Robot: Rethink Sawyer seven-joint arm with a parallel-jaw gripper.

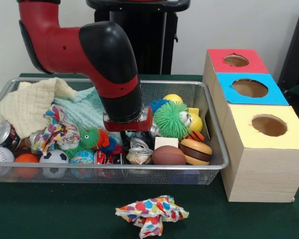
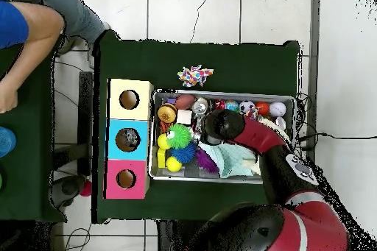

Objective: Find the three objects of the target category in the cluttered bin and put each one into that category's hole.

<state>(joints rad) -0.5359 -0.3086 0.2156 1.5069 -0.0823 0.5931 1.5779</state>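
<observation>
Front view: polka-dot cloth (image 1: 152, 214), crumpled, is seen lying on the green table (image 1: 50, 209) outside the wire bin (image 1: 209, 149). Inside the bin, hard round balls are packed at one end (baseball (image 1: 0, 155), orange ball (image 1: 26, 160), soccer ball (image 1: 55, 158)); a brown football (image 1: 168, 156) and layered burger toy (image 1: 195, 151) sit near the boxes. Soft items are noted: cream cloth (image 1: 27, 104), teal cloth (image 1: 87, 112), green spiky ball (image 1: 170, 119). Crushed cans (image 1: 138, 152) lie under the arm. The gripper (image 1: 129, 135) is lowered into the bin's middle; whether it is spread or pinched cannot be told, as it is hidden among the clutter. The target category is not given, so the task's things cannot be singled out. Three boxes with round holes stand beside the bin: yellow (image 1: 281, 130), blue (image 1: 269, 94), red (image 1: 254, 62).

Overhead view: the gripper (image 2: 200, 132) is placed mid-bin beside the spiky ball (image 2: 179, 135). A person's arm (image 2: 26, 31) shows at a corner.

Judgement: one item should be isolated before closing; cloths drape, balls roll, cans are thin and slippery.
</observation>
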